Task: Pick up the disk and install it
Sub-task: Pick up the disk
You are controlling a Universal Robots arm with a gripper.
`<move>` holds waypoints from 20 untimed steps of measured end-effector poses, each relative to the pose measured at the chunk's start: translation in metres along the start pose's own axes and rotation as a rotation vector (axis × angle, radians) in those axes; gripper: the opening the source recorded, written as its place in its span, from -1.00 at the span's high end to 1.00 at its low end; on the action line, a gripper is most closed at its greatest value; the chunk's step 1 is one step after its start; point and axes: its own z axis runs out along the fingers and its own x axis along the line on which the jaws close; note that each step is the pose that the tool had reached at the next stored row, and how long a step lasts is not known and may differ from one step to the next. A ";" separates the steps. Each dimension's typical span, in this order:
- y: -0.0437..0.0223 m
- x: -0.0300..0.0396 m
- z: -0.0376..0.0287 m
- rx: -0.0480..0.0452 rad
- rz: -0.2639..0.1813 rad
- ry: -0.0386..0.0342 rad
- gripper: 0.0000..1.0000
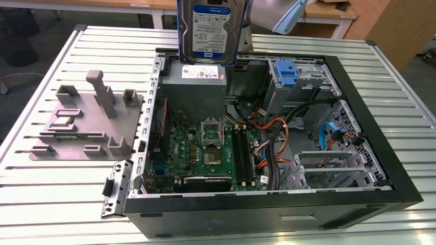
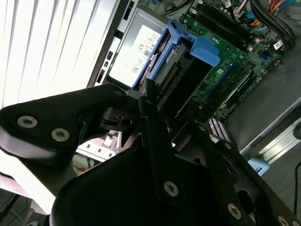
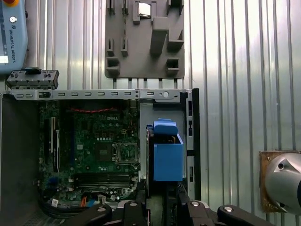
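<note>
**Figure. Disk held over the open case.** The disk (image 1: pixel 208 30) hangs upright at the far end of the computer case (image 1: pixel 381 168), label toward the exterior camera. Its lower edge is just above the grey power-supply box (image 1: pixel 201 71) and apart from it. The gripper (image 2: pixel 167 108) is clenched on the disk. In the second wrist view its black fingers (image 2: pixel 150 96) close on the carrier's end, and the drive's connector edge and blue frame (image 2: pixel 202 49) project beyond them toward the motherboard (image 2: pixel 235 56).

**Handling (judged).**
- The disk is a stiff metal body, dense for its size, and sensitive to knocks.
- Its bare silver faces probably offer little friction.
- The blue plastic carrier flexes slightly and gives better purchase.
- The hold looks soundest across the carrier's two long rails, clear of the connector edge and label face.
- Held by one end, as here, the hanging weight pulls straight down rather than twisting, so slip is the main risk.

**Pose.** The first wrist view looks straight down past the disk (image 3: pixel 168 160) into the case, so the gripper (image 3: pixel 162 202) points vertically downward with the disk's long axis plumb. A silver arm link (image 1: pixel 279 15) rises at the exterior view's right of the disk.

**Surroundings.** An empty blue bracket (image 1: pixel 286 71) sits in the bay beside the power supply. A grey fixture plate (image 1: pixel 81 122) lies on the ribbed tabletop (image 1: pixel 61 184), just beside the case.
</note>
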 end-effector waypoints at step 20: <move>-0.0002 0.0040 -0.0002 -0.0001 0.000 0.0002 0.31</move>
